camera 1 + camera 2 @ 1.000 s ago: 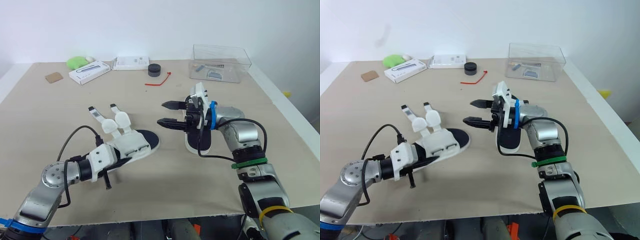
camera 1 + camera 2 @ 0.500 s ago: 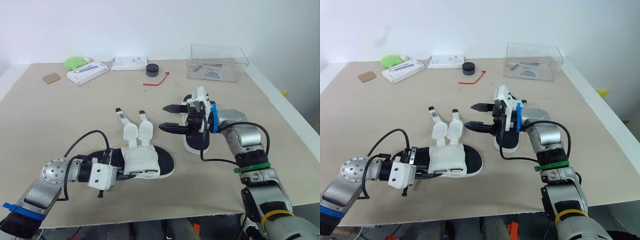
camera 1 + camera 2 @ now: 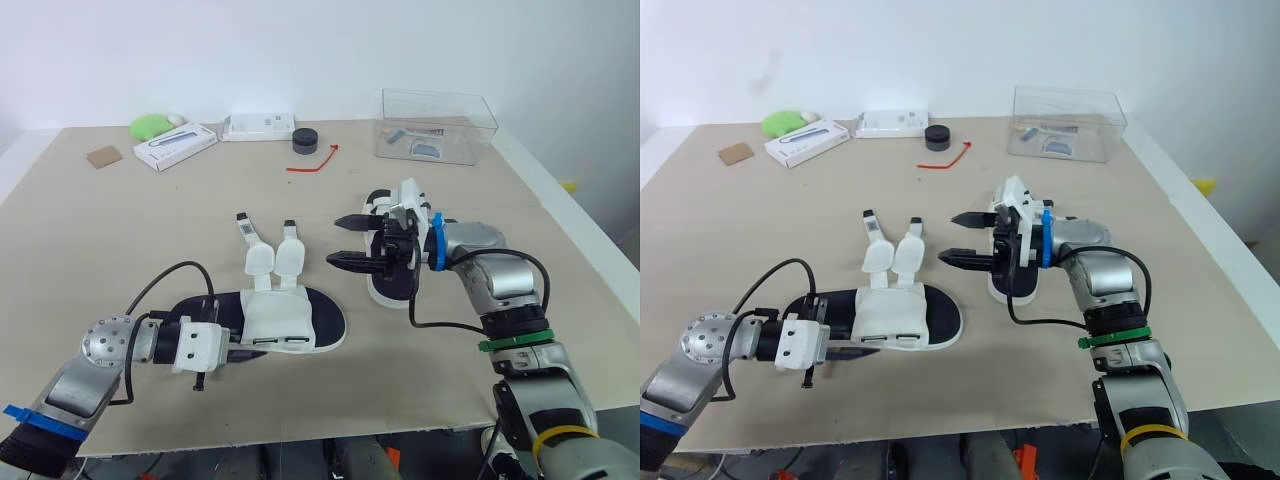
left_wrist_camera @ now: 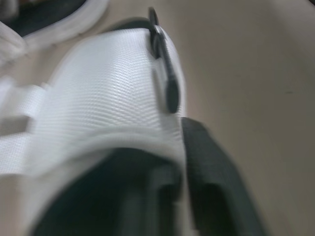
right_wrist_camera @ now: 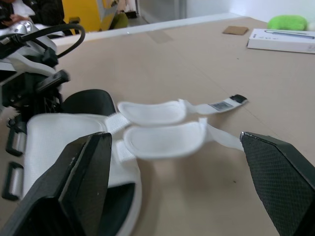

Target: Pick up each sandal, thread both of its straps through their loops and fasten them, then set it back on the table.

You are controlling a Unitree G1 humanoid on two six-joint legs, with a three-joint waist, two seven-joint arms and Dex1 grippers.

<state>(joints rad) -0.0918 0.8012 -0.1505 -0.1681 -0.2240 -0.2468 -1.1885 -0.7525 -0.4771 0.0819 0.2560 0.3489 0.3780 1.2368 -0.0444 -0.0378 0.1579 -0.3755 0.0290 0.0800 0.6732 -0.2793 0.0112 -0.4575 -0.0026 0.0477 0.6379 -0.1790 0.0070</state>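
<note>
**Left eye view: sandal and gripper status**

Near sandal (image 3: pixel 290 320) flat on table (image 3: pixel 120 230), left of centre, with both straps (image 3: pixel 262 250) unfastened and splayed toward the far side. Left gripper (image 3: pixel 232 352) pinched on the near edge of its white upper. Right gripper (image 3: pixel 336 241) spread wide, empty, raised beside far sandal (image 3: pixel 384 293), right of centre.

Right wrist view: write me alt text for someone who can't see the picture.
A white sandal lies on the tan table, its two straps unfastened and splayed flat, framed between the wide-open jaws of the right gripper. The left gripper sits at the sandal's far end; a white box and a green object lie farther off.
</note>
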